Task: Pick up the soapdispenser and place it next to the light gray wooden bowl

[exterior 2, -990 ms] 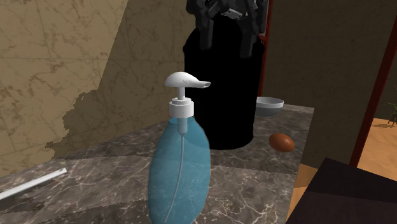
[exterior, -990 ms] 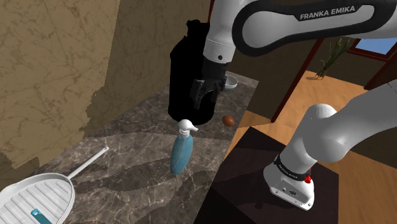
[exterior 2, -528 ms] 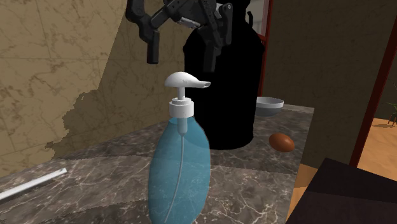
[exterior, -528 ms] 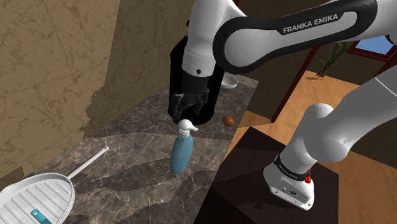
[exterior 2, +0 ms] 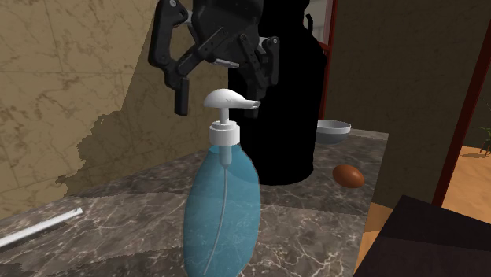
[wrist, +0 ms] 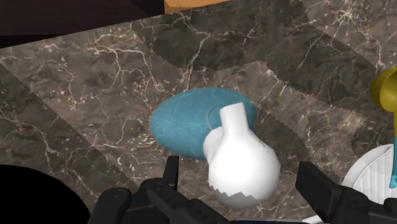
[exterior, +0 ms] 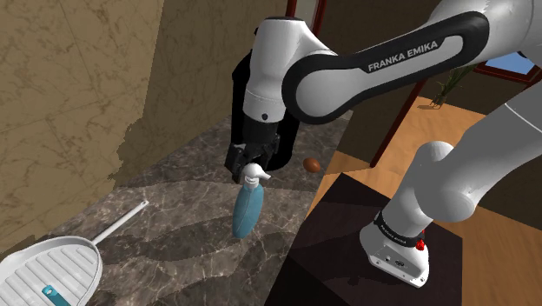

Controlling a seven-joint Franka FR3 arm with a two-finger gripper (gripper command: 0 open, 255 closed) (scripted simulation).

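Just below gripper | soap dispenser upright | pump between parted fingers

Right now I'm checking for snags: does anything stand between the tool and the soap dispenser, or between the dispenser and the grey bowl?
Nothing separates the open tool from the soap dispenser; its fingers flank the pump head. Toward the grey bowl, a tall black object stands between, partly hiding it; a brown egg lies nearby.

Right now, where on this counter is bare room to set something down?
Bare counter lies between the soap dispenser and the white pan. The far end is crowded: black vessel, egg, grey bowl.
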